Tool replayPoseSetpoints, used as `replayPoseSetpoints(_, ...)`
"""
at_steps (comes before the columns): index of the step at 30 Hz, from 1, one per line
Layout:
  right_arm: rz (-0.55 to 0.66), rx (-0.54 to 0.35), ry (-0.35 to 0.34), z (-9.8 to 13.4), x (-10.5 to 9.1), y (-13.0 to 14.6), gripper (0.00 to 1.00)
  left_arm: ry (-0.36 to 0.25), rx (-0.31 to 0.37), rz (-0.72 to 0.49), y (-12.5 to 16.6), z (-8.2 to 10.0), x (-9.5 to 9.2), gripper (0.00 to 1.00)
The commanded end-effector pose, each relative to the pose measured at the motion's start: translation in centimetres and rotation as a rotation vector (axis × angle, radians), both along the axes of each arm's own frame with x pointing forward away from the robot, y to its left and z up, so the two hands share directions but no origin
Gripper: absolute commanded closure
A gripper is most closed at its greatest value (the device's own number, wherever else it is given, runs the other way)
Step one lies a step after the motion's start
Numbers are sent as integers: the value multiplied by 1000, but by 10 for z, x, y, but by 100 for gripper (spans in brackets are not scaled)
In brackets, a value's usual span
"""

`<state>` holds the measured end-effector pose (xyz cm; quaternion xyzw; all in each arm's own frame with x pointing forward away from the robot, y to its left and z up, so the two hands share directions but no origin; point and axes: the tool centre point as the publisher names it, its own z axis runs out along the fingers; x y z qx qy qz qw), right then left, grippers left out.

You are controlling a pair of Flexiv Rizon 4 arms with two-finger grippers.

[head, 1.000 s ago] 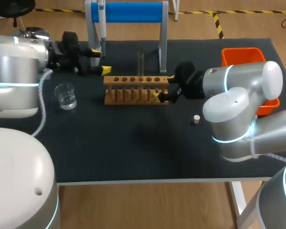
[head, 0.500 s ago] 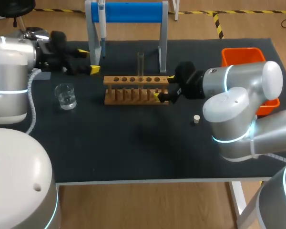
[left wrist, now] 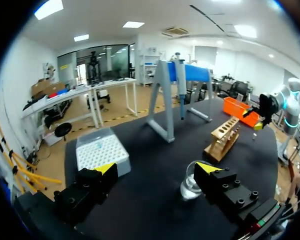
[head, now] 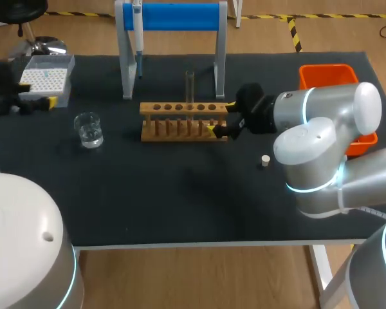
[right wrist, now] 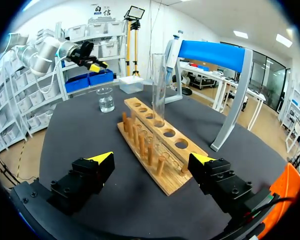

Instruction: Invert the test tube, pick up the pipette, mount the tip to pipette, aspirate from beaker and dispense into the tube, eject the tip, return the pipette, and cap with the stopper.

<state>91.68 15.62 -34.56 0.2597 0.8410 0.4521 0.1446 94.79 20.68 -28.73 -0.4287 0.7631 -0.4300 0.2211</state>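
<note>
Two sets of fingers spread wide, gripping nothing: left gripper (left wrist: 156, 169) just beside the tip box (head: 46, 78), near the beaker (head: 89, 129); right gripper (right wrist: 152, 159) at the wooden rack (head: 183, 122)'s right end. Test tube (head: 190, 87) upright in a middle hole. Pipette (head: 137, 32) hung on the blue stand (head: 174, 16) behind; stopper (head: 265, 160) alone on the mat.

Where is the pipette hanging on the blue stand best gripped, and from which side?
The pipette hangs upright, so probably grip its thick upper body just under the blue stand's bar, coming from the front; its lower shaft looks too thin.
</note>
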Motion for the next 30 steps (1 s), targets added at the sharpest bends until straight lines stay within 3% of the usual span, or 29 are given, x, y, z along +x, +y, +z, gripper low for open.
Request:
replayPoseSetpoints(1, 2, -1, 2, 1, 0, -1, 0, -33, 42, 250, 17, 15, -38, 0)
replayPoseSetpoints(10, 2, -1, 2, 1, 0, -1, 0, -53, 76, 343, 24, 18, -39, 0)
replayPoseSetpoints(18, 2, -1, 2, 1, 0, -1, 0, -30, 130, 395, 24, 17, -22, 0)
replayPoseSetpoints(30, 2, -1, 2, 1, 0, -1, 0, -2, 127, 413, 16, 11, 10, 0)
